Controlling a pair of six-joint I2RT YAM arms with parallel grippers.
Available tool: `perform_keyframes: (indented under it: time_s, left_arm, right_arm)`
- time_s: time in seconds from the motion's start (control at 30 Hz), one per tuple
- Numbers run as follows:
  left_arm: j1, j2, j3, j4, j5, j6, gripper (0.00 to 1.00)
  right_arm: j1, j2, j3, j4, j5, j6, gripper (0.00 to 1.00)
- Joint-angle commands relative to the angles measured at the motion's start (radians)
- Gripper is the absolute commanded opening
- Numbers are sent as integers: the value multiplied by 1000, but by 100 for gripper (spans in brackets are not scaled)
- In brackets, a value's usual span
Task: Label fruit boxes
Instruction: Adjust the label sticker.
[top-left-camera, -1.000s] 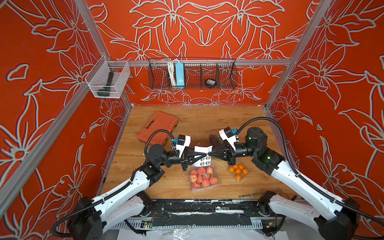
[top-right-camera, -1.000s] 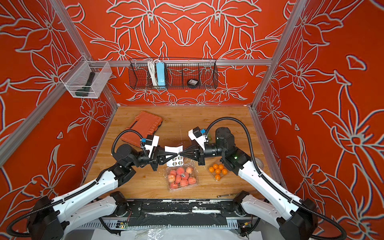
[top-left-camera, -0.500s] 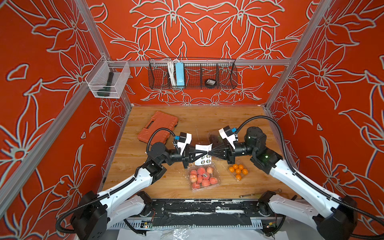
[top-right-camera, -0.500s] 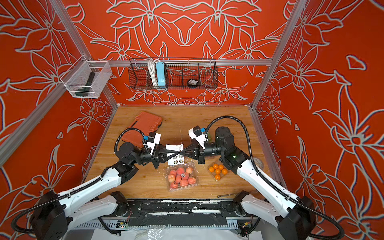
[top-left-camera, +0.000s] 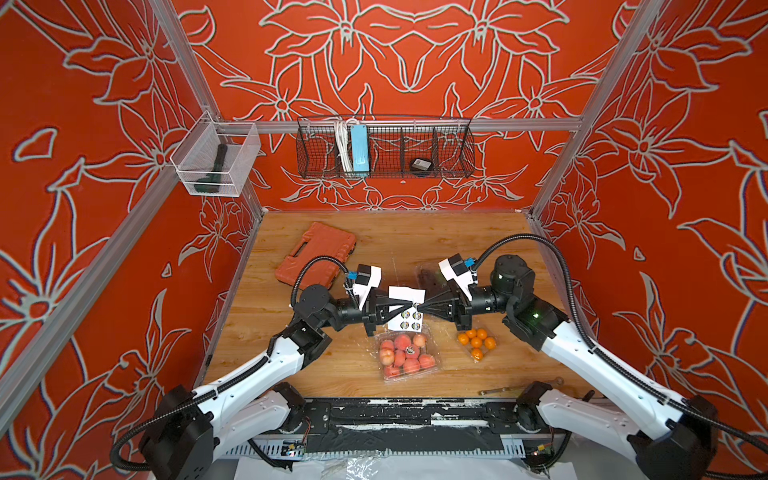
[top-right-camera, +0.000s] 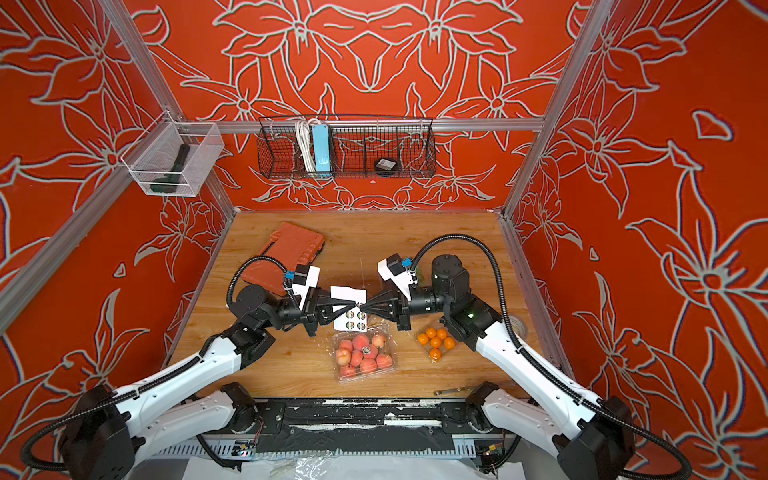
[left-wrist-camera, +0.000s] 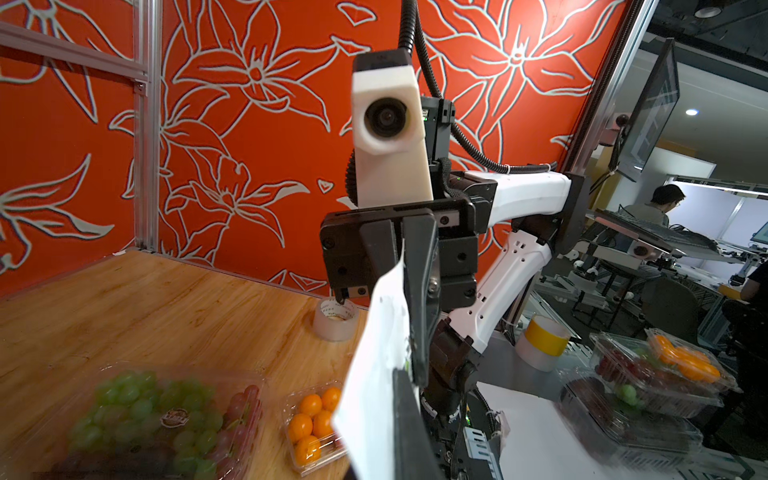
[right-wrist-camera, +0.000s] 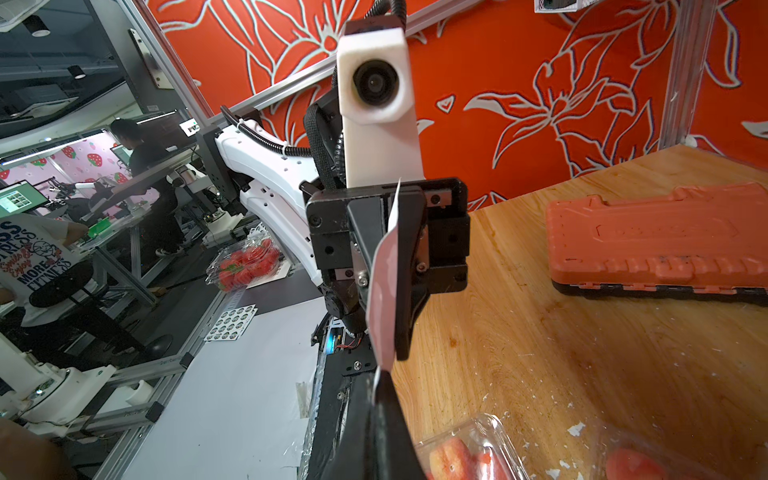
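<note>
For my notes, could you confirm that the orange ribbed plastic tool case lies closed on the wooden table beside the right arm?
Not quite: both top views show the orange ribbed plastic tool case lying closed on the wooden table beside the left arm.

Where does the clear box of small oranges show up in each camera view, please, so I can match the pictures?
In a top view: box of small oranges on the robot's right of the peach box.
In a top view: same place, beside the peach box.
Left wrist: next to the grape box, partly behind the sticker sheet.
Right wrist: not in it.
Shared landmark: the sticker sheet, visible in all four.
</note>
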Motion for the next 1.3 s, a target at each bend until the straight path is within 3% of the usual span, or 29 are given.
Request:
perform_keyframes:
  time_s: [0.0,0.07,0.17,0.27,0.4,0.6,1.0,1.23,1.27]
  left_arm:
    - [20,-5,-13,-20,-32,3,0]
    - [20,-5,-15,-13,-22,1,1]
    - [21,-5,-13,-14,-25,-1,15]
    - [20,-6,-10,-16,-23,-7,22]
    - [19,-3,-8,-15,-23,-6,26]
    - [16,16,-8,8,5,-15,39]
    - [-29,51,6,23,13,-6,48]
    - [-29,-40,-32,-8,-40,31,50]
    - [-29,-44,-32,-17,-35,36,55]
  right_arm:
    - [10,-6,4,3,-46,-19,0]
    - [10,3,12,-9,-34,-27,0]
    - [10,12,17,-6,-32,-21,0]
    - [10,15,17,-8,-22,-22,0]
    - [10,20,17,-6,-30,-23,0]
    - [10,27,20,-3,-21,-21,0]
    - [10,35,27,8,-3,-7,0]
    - [8,14,18,-14,21,-22,0]
    - [9,12,18,-14,21,-22,0]
